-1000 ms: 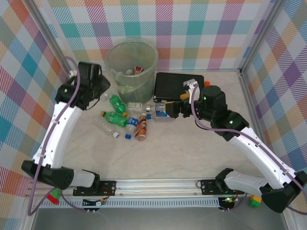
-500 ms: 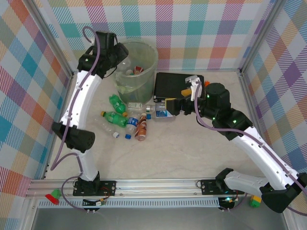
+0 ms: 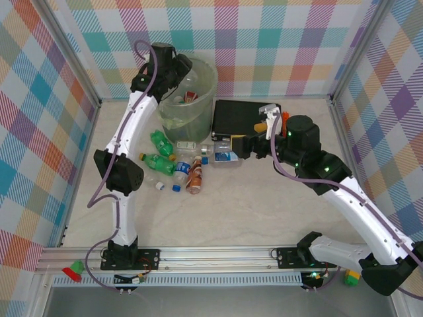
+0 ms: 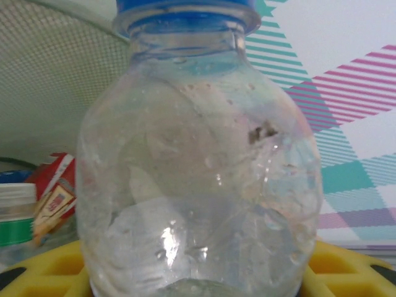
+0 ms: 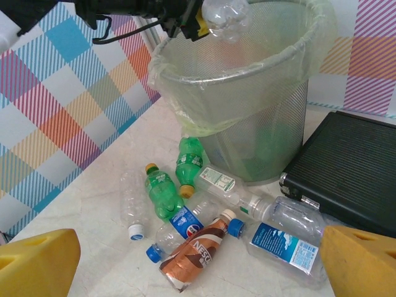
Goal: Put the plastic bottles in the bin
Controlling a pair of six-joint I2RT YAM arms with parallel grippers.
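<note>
Swung inward, the left gripper [image 3: 182, 71] now hangs clamped on a clear bottle [image 4: 198, 173], the bin [image 3: 210, 86] just beneath it; the right gripper [image 3: 234, 145] stays spread wide.

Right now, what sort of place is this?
Probably a robot test booth: checked walls on a metal frame, two arms bolted to a rail, plastic bottles strewn beside a lined bin.

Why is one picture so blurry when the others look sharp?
Left wrist view: the clear bottle sits very near the lens, so it blurs, with a white glint. Right wrist view: loose bottles crisp, yellow fingers in the corners soft. Top external view: even light, sharp.
</note>
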